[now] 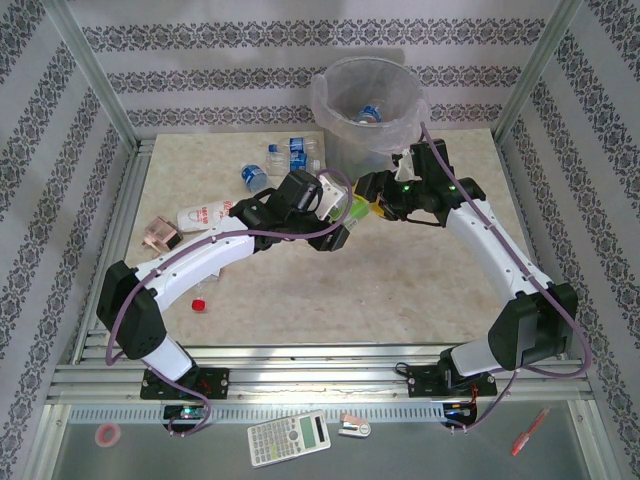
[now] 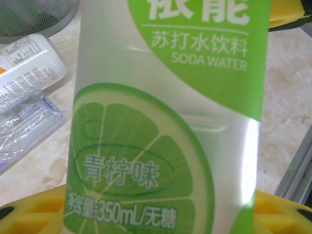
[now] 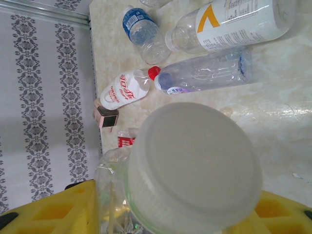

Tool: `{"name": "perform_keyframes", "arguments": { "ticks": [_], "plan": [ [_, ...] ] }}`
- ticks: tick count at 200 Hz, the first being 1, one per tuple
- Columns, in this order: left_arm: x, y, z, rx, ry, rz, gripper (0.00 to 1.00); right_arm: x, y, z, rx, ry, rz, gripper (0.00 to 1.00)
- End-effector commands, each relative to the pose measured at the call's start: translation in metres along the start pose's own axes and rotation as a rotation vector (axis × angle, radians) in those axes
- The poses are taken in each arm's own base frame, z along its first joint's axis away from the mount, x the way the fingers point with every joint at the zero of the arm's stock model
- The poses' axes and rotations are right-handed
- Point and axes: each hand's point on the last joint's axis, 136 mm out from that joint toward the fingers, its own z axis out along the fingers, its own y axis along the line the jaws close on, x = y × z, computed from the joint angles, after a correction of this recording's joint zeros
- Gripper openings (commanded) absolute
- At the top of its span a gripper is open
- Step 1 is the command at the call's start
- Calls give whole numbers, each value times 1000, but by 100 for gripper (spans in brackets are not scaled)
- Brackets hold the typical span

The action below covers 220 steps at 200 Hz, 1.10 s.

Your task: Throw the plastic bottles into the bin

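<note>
The green-labelled bottle (image 1: 356, 210) hangs above the middle of the worktop (image 1: 300, 290), bridging the left hand (image 1: 345, 222) and the right hand (image 1: 375, 203). The bin (image 1: 350, 150) stands just beyond at 12 o'clock. Each wrist view shows yellow fingers (image 2: 34, 214) on both sides of the bottle. At least one hand is holding it, but which hand is truly clamped cannot be told.

This looks like a handover, and the risk lies there. If one hand releases before the other grips firmly, the smooth bottle drops. The right hand sits at the cap end (image 3: 192, 165), so the long body could swing and strike the bin's rim.
</note>
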Motion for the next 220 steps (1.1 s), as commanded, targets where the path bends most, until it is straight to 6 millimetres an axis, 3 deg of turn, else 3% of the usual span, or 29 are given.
{"name": "perform_keyframes", "arguments": {
  "ticks": [1,19,38,109,180,220],
  "plan": [
    [-20,-14,-15,24,-84,33,71,-1,10,-3,-12,5,-13,40],
    [-21,-12,-18,12,-92,28,90,-6,16,-9,-18,-17,-27,38],
    [-24,-12,-21,7,-105,33,100,-11,24,-17,-28,-43,-43,35],
    [-46,-18,-46,6,-182,46,100,-38,62,-57,-58,-186,-166,31],
    [-72,-16,-92,-51,-317,43,100,-81,116,-127,-82,-472,-386,28],
    [-72,-12,-100,-81,-335,25,100,-101,150,-171,-87,-664,-519,28]
  ]
}}
